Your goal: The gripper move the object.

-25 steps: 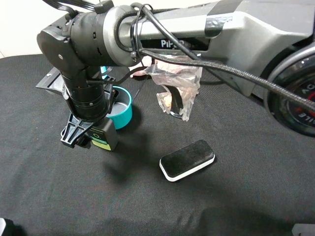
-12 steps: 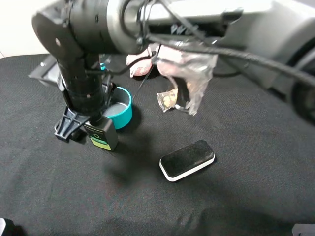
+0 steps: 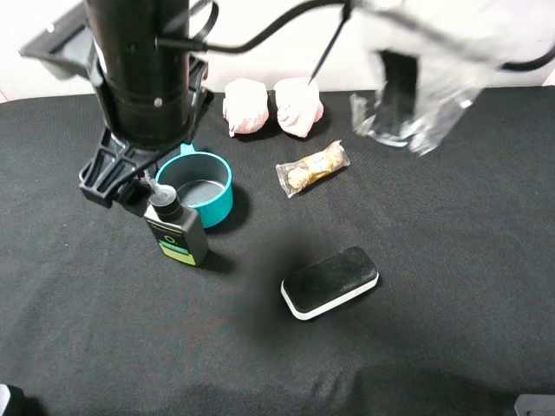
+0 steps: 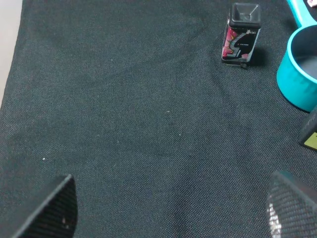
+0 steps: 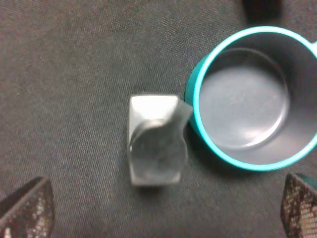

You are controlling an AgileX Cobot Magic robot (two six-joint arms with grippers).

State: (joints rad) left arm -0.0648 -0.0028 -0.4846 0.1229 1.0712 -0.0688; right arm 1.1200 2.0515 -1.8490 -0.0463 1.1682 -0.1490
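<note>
The object, a dark grey bottle with a black cap and a green-and-yellow label, stands upright on the black cloth just in front of the teal cup. My right gripper reaches across to the left and hangs above and slightly behind the bottle, open, not touching it. In the right wrist view the bottle is seen from above between the spread fingers of the gripper, next to the cup. My left gripper is open and empty over bare cloth; a corner of the bottle shows at that view's edge.
A teal cup stands right behind the bottle. A black-and-white eraser block, a snack packet and two pink lumps lie to the right. A clear plastic bag hangs by the arm. A black-and-red tin stands near the cup.
My right gripper let go of the bottle and rose, the arm swinging up and back. The bottle stays upright on the cloth where it was set.
</note>
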